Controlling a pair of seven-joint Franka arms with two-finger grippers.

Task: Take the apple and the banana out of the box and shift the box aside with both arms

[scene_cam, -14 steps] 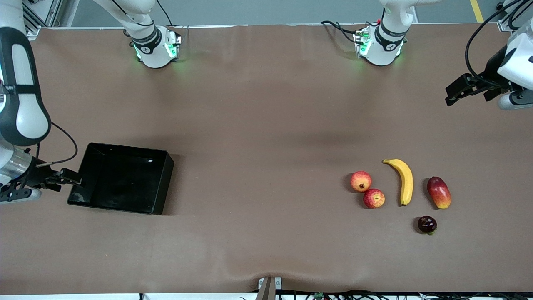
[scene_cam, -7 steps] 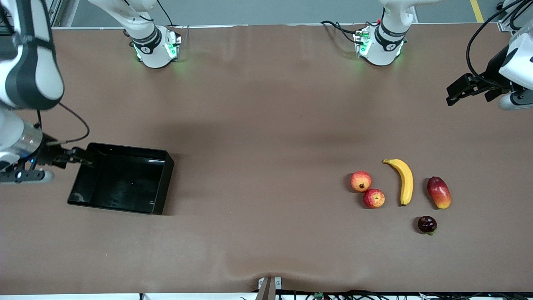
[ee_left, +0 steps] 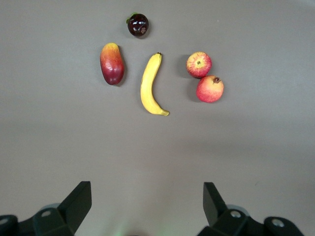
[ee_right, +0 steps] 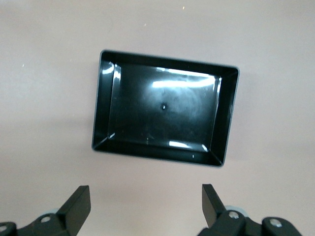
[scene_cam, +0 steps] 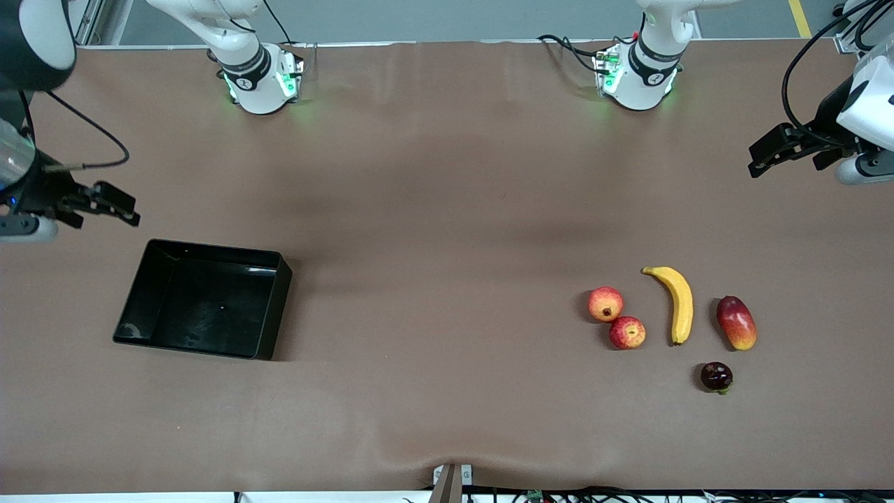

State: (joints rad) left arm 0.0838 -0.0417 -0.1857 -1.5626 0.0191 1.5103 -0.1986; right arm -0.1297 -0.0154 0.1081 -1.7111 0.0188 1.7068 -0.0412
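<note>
The black box [scene_cam: 276, 307] sits empty on the brown table toward the right arm's end; it also shows in the right wrist view [ee_right: 225, 118]. The banana [scene_cam: 679, 304] and the red apple [scene_cam: 627, 332] lie toward the left arm's end, and both show in the left wrist view: banana [ee_left: 150, 84], apple [ee_left: 199, 64]. My right gripper [scene_cam: 129, 209] is open and empty over bare table just off the box's corner; its own view shows it open too [ee_right: 146, 199]. My left gripper [scene_cam: 753, 162] is open and empty, waiting over bare table at the left arm's end [ee_left: 147, 196].
A pomegranate [scene_cam: 605, 304] touches the apple. A red-yellow mango [scene_cam: 736, 323] lies beside the banana. A dark mangosteen [scene_cam: 716, 376] lies nearest the front camera. The arm bases [scene_cam: 262, 77] stand along the table's back edge.
My right gripper has moved from the box's end wall, up over its corner, and off to bare table toward the bases. The box and fruits have stayed put. The left arm has barely moved.
</note>
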